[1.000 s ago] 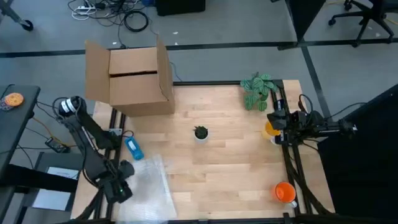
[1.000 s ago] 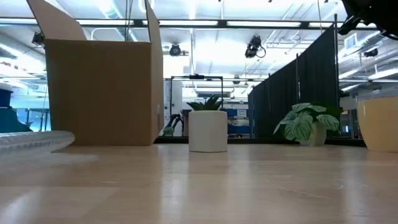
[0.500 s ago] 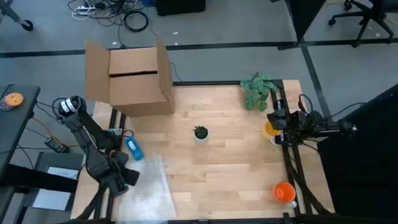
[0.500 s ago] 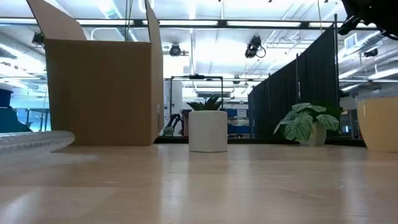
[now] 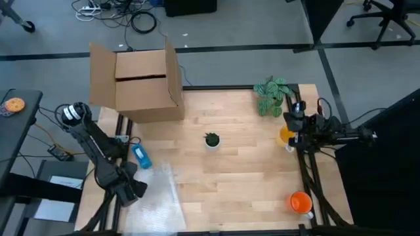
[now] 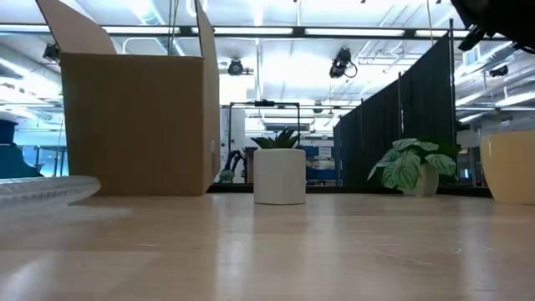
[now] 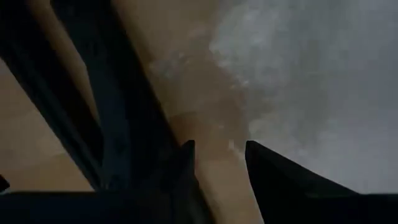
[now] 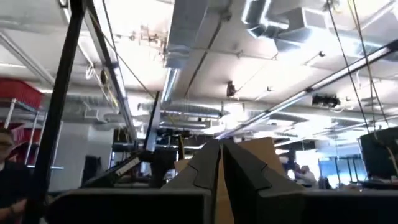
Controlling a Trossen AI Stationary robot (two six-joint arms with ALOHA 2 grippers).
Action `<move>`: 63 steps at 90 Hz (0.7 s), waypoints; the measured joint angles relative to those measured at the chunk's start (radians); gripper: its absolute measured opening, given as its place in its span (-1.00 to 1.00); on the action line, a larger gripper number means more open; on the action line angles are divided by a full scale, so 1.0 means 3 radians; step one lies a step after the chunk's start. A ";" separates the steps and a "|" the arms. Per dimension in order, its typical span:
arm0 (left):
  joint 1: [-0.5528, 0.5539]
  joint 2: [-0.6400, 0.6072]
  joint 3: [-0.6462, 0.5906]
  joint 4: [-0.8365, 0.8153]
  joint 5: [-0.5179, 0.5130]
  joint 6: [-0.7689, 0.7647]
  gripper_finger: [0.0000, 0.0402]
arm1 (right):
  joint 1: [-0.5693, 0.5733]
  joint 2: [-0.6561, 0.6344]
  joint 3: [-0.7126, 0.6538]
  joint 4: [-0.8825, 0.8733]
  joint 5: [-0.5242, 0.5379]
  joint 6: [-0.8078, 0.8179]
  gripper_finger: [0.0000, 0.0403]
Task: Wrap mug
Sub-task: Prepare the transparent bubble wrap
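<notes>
A clear bubble-wrap sheet (image 5: pixel 156 196) lies flat on the table's near left part; its edge shows in the low view (image 6: pixel 42 188). My left gripper (image 5: pixel 131 190) hovers open at the sheet's left edge, over the table's rim (image 7: pixel 221 152), with nothing between its fingers. A yellow mug (image 5: pixel 285 136) stands at the right edge, also seen in the low view (image 6: pixel 510 167). My right gripper (image 5: pixel 293 123) is just beside it, shut (image 8: pixel 221 155) and tilted upward across the table. An orange mug (image 5: pixel 300 202) stands at the near right corner.
An open cardboard box (image 5: pixel 138 82) stands at the far left. A white pot with a small plant (image 5: pixel 211 140) sits mid-table and a leafy plant (image 5: pixel 271 95) at the far right. A blue object (image 5: pixel 141 156) lies beside the sheet. A person (image 8: pixel 7 168) shows beyond the table.
My left gripper has moved a little toward the table's far edge and right, closer to the bubble-wrap sheet's left edge. The sheet and the mugs have stayed where they were.
</notes>
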 joint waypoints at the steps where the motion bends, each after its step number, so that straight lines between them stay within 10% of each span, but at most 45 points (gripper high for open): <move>1: 0.0001 0.0000 -0.0004 0.0001 -0.0001 -0.0001 -0.36 | 0.0000 0.0000 0.0000 -0.0002 0.0000 0.0000 -0.99; 63: -0.0024 -0.0003 -0.0453 0.0853 -0.0272 0.0104 -0.36 | 0.0001 -0.0001 0.0000 0.0050 -0.0146 0.1383 -0.99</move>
